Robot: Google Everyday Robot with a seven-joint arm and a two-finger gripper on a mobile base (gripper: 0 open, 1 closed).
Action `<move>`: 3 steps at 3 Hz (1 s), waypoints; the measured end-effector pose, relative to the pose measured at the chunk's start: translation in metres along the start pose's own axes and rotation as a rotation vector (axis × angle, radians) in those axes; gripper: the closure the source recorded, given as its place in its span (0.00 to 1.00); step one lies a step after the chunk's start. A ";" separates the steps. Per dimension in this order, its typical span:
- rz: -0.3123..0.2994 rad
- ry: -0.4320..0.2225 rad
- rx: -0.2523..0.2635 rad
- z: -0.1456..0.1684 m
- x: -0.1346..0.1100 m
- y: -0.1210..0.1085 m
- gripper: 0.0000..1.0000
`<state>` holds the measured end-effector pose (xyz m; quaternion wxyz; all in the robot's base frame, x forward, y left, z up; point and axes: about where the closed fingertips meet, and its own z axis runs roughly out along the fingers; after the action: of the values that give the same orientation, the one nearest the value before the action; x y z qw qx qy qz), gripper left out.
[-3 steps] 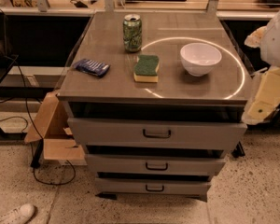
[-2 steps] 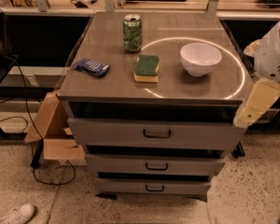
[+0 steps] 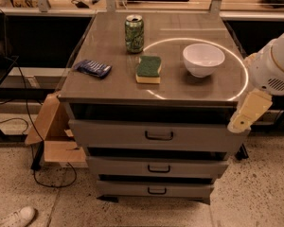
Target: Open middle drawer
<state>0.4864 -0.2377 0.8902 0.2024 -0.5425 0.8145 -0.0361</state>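
The middle drawer (image 3: 157, 166) is the grey metal front between the taller top drawer (image 3: 151, 135) and the narrower bottom drawer (image 3: 154, 189) of the cabinet. A small dark loop handle (image 3: 159, 169) sits at its centre. It looks pushed in. My gripper (image 3: 241, 119) hangs as a cream-coloured piece below the white arm joint (image 3: 273, 66), at the cabinet's right front corner. It is level with the top drawer, above and right of the middle drawer's handle, and holds nothing that I can see.
On the cabinet top (image 3: 109, 86) stand a green can (image 3: 134, 33), a green-and-yellow sponge (image 3: 148, 69), a white bowl (image 3: 203, 59) and a blue packet (image 3: 93, 68). A cardboard box (image 3: 49, 134) and a cable lie at the left on the floor. A shoe (image 3: 14, 217) is at the bottom left.
The arm and gripper have moved left and down, from beside the cabinet's right edge to its right front corner. The drawers and tabletop things have not moved.
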 end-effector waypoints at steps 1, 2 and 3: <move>-0.040 -0.029 0.002 -0.009 0.000 0.011 0.00; -0.057 -0.038 -0.016 0.000 0.015 0.044 0.00; -0.069 -0.021 -0.084 0.031 0.035 0.089 0.00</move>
<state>0.4092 -0.2276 0.8275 0.1868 -0.5788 0.7938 -0.0031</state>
